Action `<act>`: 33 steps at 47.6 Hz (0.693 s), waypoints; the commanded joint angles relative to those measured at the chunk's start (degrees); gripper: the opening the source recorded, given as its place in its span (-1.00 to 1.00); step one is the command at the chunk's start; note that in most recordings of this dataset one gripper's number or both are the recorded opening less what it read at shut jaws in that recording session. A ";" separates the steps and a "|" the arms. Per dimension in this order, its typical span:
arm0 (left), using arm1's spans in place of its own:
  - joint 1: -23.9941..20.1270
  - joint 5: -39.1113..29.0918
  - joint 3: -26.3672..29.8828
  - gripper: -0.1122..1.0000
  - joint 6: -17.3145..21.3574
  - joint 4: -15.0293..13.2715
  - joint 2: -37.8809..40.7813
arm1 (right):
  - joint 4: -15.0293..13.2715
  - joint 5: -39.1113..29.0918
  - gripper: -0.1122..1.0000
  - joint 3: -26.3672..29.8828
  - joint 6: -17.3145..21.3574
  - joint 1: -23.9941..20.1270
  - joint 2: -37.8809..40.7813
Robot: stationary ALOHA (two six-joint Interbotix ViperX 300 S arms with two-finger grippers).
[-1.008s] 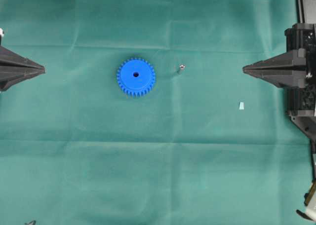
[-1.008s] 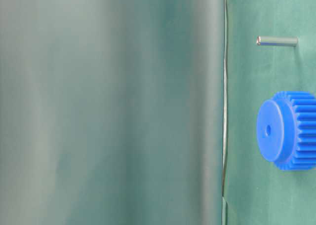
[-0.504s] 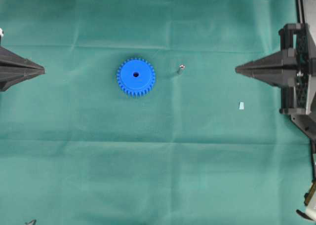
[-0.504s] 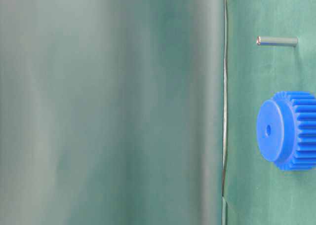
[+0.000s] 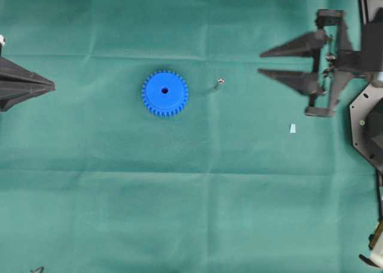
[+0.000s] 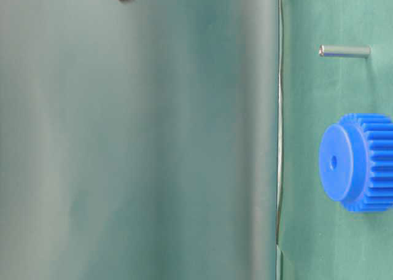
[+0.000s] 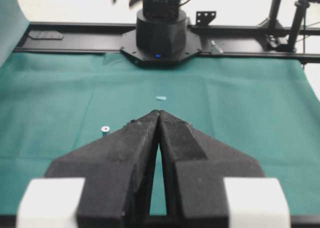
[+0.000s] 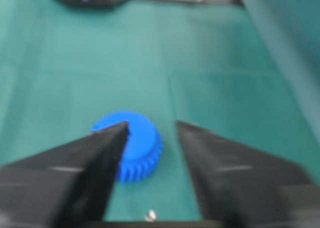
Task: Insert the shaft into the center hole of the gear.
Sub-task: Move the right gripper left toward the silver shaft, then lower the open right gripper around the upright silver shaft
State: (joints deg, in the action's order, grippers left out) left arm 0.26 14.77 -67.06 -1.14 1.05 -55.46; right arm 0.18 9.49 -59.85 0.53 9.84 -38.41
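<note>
1. The left matte black tapered tool (image 7: pixel 159 114) is showing two wedge-shaped fingers (image 7: pixel 120 153) with a grainy, foam-like surface, each narrowing to a sharp tip.
2. White rectangular blocks (image 7: pixel 52 200) are sitting at the wide rear ends of those fingers.
3. The right matte black tapered tool (image 5: pixel 260 64) is showing the same long pointed fingers (image 5: pixel 293 45), carried on a black angular frame (image 5: pixel 332 63) with small pale screws.
4. A round black arm base (image 7: pixel 161 30) on an octagonal plate is glowing with a small blue light.
5. A thin black cable is looping above that base.
</note>
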 commanded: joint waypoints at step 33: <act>0.09 0.26 1.41 -0.80 0.18 0.18 0.44 | 4.39 8.17 0.72 2.72 0.09 4.31 27.42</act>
State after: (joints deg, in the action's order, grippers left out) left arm 0.18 14.77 -67.15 -1.05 1.05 -55.46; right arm 4.13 16.17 -58.36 0.53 13.71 -11.95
